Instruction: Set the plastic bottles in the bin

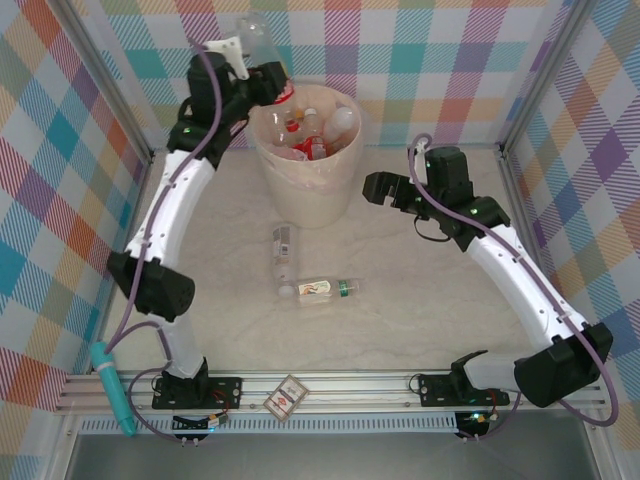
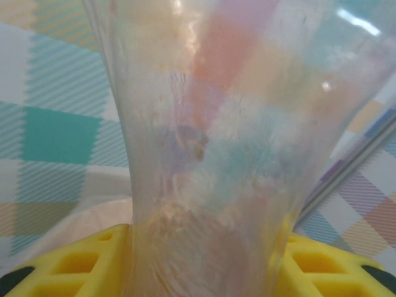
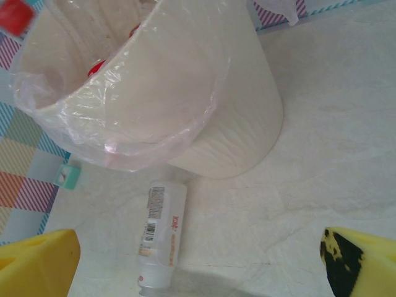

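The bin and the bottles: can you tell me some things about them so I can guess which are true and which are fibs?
1. The left gripper holds a clear bottle up by the bin's rim. True.
2. The bin has nothing in it. False: several bottles are inside.
3. Two bottles lie on the table in front of the bin. True.
4. The right gripper is squeezing a bottle. False: it is open and holds nothing.
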Tool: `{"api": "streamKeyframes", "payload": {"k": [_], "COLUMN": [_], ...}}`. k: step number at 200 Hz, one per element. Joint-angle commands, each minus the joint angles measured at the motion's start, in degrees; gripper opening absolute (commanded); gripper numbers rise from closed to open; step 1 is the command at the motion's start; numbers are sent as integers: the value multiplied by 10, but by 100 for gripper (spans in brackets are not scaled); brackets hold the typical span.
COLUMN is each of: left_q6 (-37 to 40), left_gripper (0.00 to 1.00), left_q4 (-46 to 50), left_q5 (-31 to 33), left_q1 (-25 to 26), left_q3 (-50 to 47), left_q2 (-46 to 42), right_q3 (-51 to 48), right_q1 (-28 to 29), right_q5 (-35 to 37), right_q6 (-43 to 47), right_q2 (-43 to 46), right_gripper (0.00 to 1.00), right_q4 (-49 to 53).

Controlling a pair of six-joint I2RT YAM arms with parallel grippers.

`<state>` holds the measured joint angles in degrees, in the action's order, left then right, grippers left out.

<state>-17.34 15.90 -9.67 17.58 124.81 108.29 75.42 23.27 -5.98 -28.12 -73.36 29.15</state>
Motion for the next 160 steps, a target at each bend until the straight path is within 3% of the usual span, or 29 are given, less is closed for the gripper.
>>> {"api": "streamKeyframes", "payload": {"k": [1, 49, 81, 123, 160], "left_q6": [-3, 49, 79, 86, 86], "left_gripper": [39, 40, 49, 60, 89], "left_q4": [-32, 52, 53, 47, 34], "left_q5": [-28, -17, -25, -36, -36], "left_q1": [18, 43, 52, 53, 54], "left_q3": [36, 17, -32, -62, -67], "left_q2": [15, 40, 41, 48, 40], "right_q3": [-27, -81, -137, -283, -350], "right_q1": [4, 40, 93, 199, 272], "right_q5": [-8, 57, 93, 140, 196], "right_q6": [-19, -55, -155, -350, -493], "right_q2": [33, 92, 112, 115, 66], "right_gripper": [99, 98, 99, 98, 98], "right_q4": [-2, 91, 128, -18, -126]}}
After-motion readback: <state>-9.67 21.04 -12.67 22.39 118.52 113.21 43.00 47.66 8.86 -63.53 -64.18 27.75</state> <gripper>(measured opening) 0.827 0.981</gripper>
